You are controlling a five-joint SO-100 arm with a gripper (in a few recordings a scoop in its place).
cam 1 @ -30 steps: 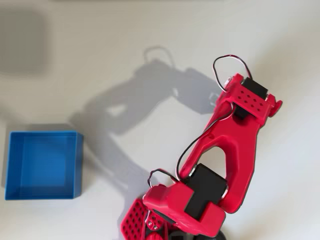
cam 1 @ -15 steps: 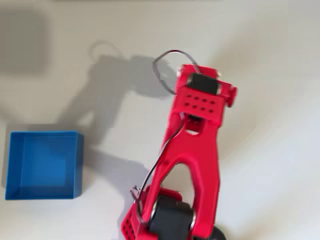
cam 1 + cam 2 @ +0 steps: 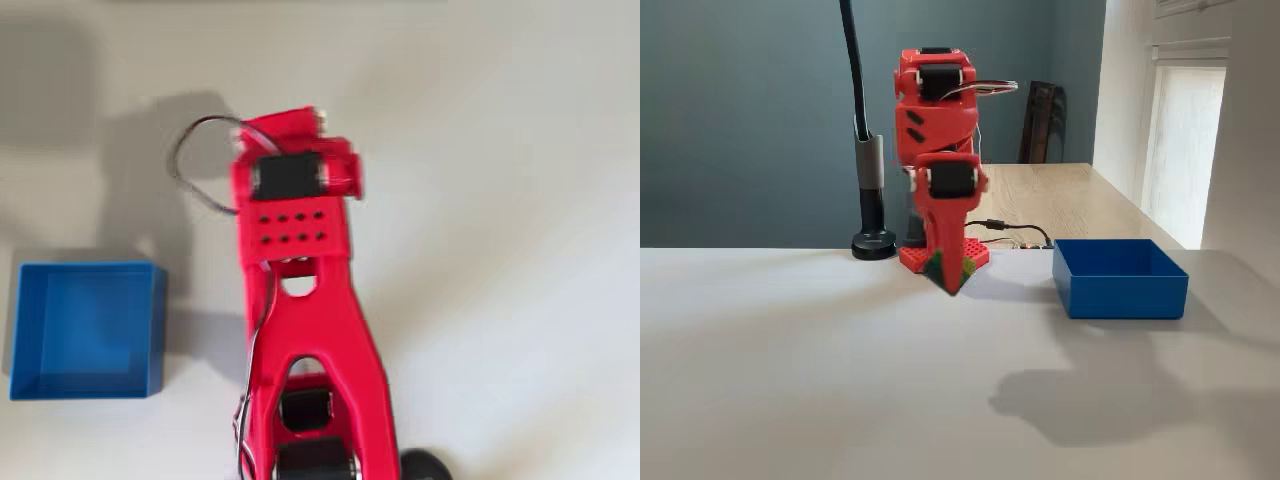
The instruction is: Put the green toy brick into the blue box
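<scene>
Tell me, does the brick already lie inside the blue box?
No. In the overhead view the box shows a bare blue bottom, and in the fixed view the green brick sits in the tool.

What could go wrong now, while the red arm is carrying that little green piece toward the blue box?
The green toy brick sticks out on both sides of the gripper's front finger, above the table; with too weak a hold it might slip out. The blue box stands off to the side in the fixed view, so an early release would probably drop the brick on the table. Coming in low, the gripper might knock the box's thin wall.
</scene>
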